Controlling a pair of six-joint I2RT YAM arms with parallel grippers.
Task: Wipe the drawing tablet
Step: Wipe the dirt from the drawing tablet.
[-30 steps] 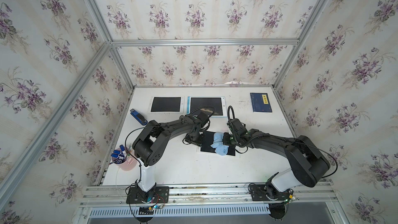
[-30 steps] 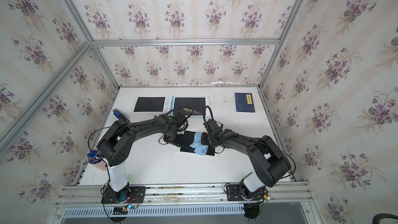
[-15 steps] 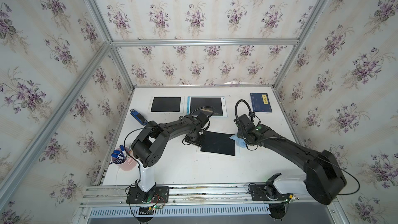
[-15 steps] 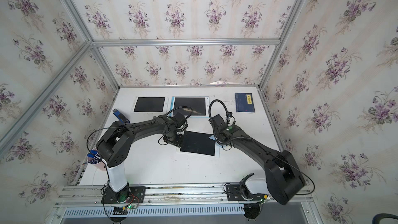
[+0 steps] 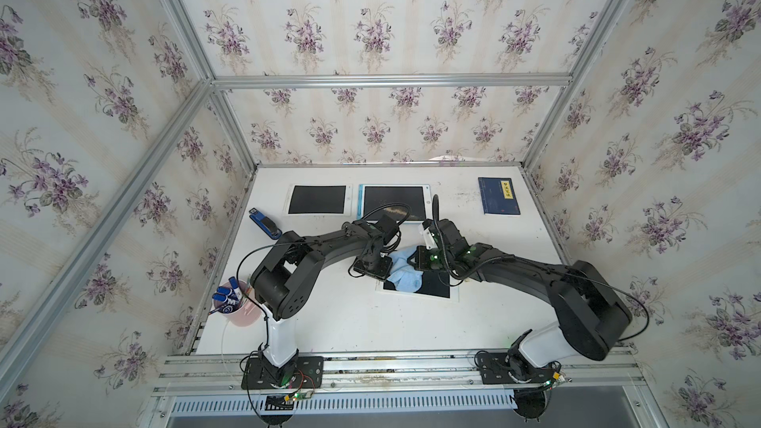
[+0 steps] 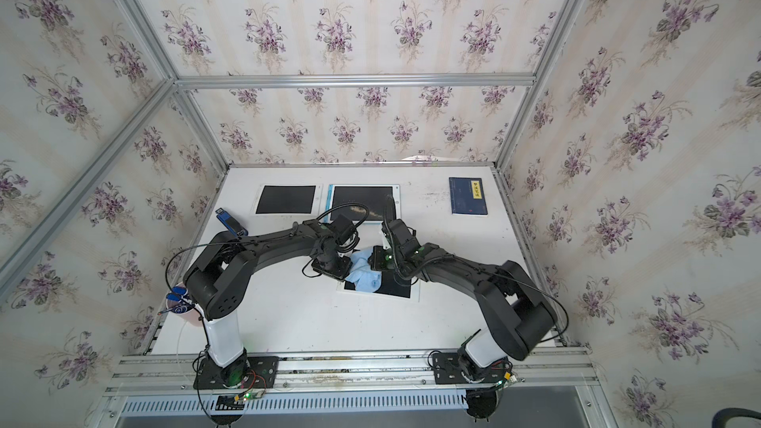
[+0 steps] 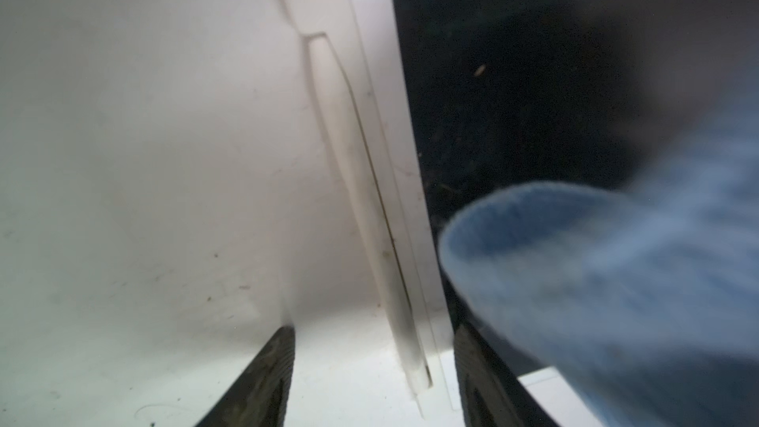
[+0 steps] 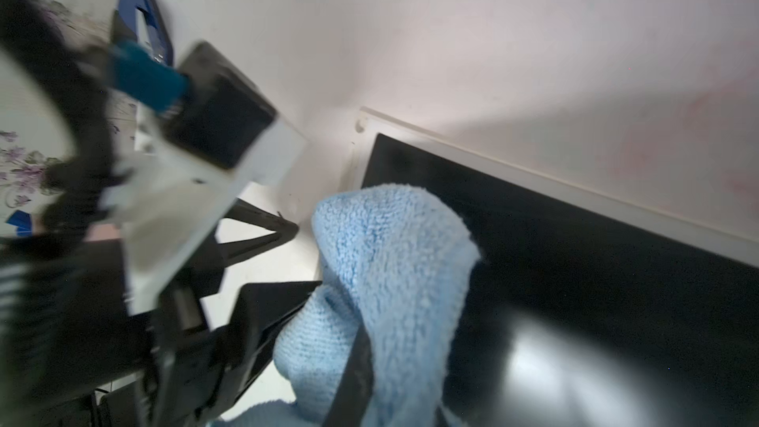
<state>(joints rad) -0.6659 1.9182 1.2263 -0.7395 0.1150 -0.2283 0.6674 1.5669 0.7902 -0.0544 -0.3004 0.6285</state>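
The drawing tablet (image 5: 432, 286) (image 6: 396, 285), a black screen in a white frame, lies mid-table. A crumpled light-blue cloth (image 5: 405, 272) (image 6: 364, 272) rests on its left part. My right gripper (image 5: 415, 264) (image 6: 374, 262) is shut on the cloth (image 8: 394, 264), and a dark finger (image 8: 354, 375) is buried in its folds above the tablet (image 8: 575, 281). My left gripper (image 5: 370, 268) (image 6: 330, 268) is open at the tablet's left edge. In the left wrist view its fingers (image 7: 263, 379) straddle the white frame (image 7: 394, 240), with the cloth (image 7: 595, 281) close beside.
At the back lie a white-framed tablet (image 5: 317, 199), a blue-framed tablet (image 5: 394, 202) and a blue book (image 5: 498, 195). A blue stapler (image 5: 264, 223) sits at the left. A pink cup of pens (image 5: 239, 308) stands by the left arm's base.
The right gripper swept the cloth off past the tablet's right edge, then came back across to the tablet's left part. The left arm has stayed still.
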